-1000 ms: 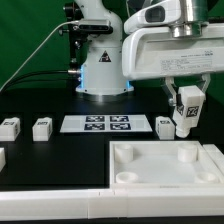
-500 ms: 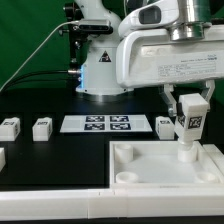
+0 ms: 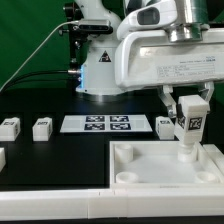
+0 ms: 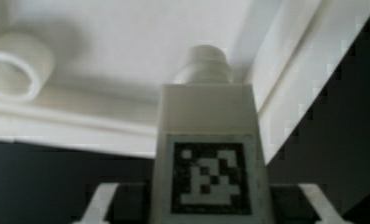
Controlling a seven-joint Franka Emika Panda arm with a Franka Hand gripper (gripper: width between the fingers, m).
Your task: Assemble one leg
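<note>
My gripper (image 3: pixel 190 108) is shut on a white leg (image 3: pixel 190 126) with a black-and-white tag on its face and holds it upright. The leg's narrow lower end is near the round socket (image 3: pixel 187 156) in the front right corner of the large white tray-like piece (image 3: pixel 140 170). I cannot tell how deep it sits, if it is in at all. In the wrist view the leg (image 4: pixel 208 120) runs from between my gripper (image 4: pixel 210 205) down toward the tray floor, and its tip hides that socket. Another socket (image 4: pixel 18 62) shows off to the side.
Four more legs lie on the black table: three on the exterior view's left (image 3: pixel 9 127) (image 3: pixel 42 128) and one behind the tray (image 3: pixel 165 125). The marker board (image 3: pixel 96 124) lies between them. The arm's base (image 3: pixel 100 70) stands behind.
My gripper has moved level toward the exterior view's front with the leg, bringing its lower end near the front right socket. Hardly any motion in the last half second.
</note>
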